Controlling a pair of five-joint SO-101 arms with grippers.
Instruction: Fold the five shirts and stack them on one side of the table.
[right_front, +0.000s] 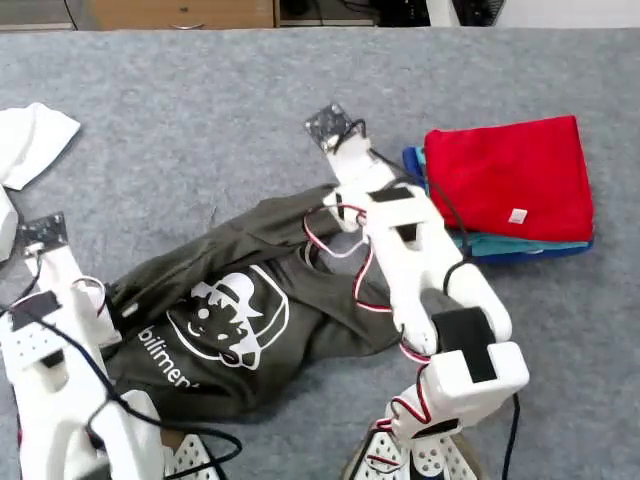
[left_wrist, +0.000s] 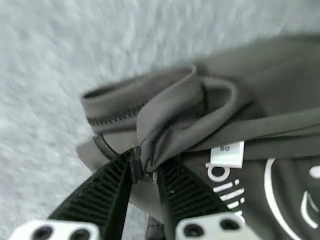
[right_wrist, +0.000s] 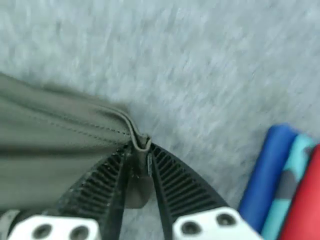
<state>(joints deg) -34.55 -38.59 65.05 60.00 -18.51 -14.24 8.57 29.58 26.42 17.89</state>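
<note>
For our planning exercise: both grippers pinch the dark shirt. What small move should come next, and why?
Probably draw the left gripper and right gripper slightly apart: each is shut on an edge of the dark shirt, which lies bunched and needs spreading before folding.

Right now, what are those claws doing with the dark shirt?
Left claw shut on edge of dark olive printed shirt. Right claw shut on its hem. Folded red, teal, blue shirts stacked beside.

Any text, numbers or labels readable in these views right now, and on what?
White lettering on the dark shirt: cut off by a fold, no whole word reads.
White tag on the same shirt: two small characters, blurred.
White label on the red shirt: too small to read.
</note>
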